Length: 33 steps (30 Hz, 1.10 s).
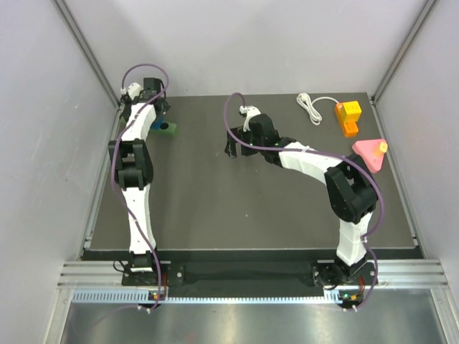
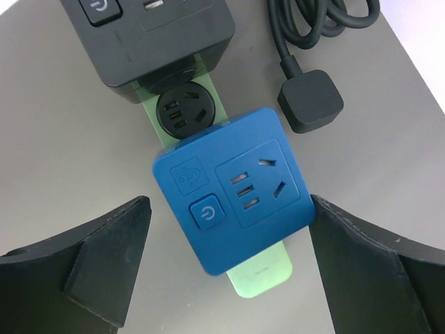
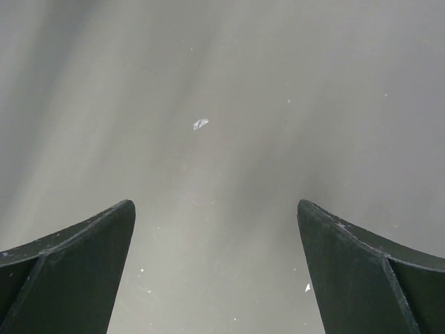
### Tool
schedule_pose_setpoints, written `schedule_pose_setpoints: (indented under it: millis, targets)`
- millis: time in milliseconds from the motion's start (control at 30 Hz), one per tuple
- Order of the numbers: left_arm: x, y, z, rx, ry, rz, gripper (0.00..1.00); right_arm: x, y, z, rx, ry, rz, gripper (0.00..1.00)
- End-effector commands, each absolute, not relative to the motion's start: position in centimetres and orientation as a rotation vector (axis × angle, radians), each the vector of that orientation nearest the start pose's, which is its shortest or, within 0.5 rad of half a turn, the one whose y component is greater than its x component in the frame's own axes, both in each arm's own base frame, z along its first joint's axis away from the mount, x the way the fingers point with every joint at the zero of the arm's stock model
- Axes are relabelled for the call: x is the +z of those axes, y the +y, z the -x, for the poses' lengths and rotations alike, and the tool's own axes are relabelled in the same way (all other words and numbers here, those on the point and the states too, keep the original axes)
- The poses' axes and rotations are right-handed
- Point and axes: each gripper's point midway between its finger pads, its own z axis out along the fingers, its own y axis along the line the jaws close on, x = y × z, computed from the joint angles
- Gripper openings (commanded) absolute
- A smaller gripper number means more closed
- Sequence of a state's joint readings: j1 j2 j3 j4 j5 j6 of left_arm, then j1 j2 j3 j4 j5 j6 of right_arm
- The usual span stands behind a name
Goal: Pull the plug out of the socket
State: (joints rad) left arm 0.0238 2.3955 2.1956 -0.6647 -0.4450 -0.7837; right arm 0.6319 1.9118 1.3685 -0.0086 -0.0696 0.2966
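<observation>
Blue plastic at the far left of the dark table: found a blue socket block there, seated on top of a pale green strip and covering its middle. Noted a power button and one set of slots on its upper face. Recorded a round black socket on the same strip, just beside the block and partly tucked under a black power box. Could not tell whether the block was pinned into the strip or merely resting on it. Found a black plug lying loose on the table, to the right of the block in the left wrist view, near it but apart, with its black cable looped beyond. Observed the left gripper poised over the block with jaws fully apart, one finger on either side, clamped on nothing. Located the right gripper near the middle of the table, toward the far edge, well apart from the sockets. Saw its jaws spread wide over bare surface, holding nothing. Logged, at the far right, a white cable, an orange and yellow block and a pink triangular piece, all well apart from both grippers.
</observation>
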Motion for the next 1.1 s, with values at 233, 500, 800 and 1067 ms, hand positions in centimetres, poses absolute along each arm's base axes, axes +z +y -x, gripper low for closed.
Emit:
schedule_pose_setpoints:
  millis: [233, 500, 800, 1067]
  targets:
    - [9.4, 7.7, -60.7, 0.192, 2.022, 1.113, 0.75, 14.4, 33.5, -43.8, 0.629, 2.078, 0.377, 1.0]
    - [11.2, 7.0, -60.0, 0.176, 2.103, 0.979, 0.29, 14.0, 33.9, -43.8, 0.631, 2.099, 0.385, 1.0]
    - [14.9, 6.2, -54.9, 0.207, 2.175, 0.873, 0.0, 13.8, 36.0, -42.2, 0.677, 2.152, 0.443, 1.0]
    - [13.9, 1.1, -48.0, 0.067, 2.354, 0.777, 0.0, 13.4, 36.3, -39.1, 0.72, 2.209, 0.429, 1.0]
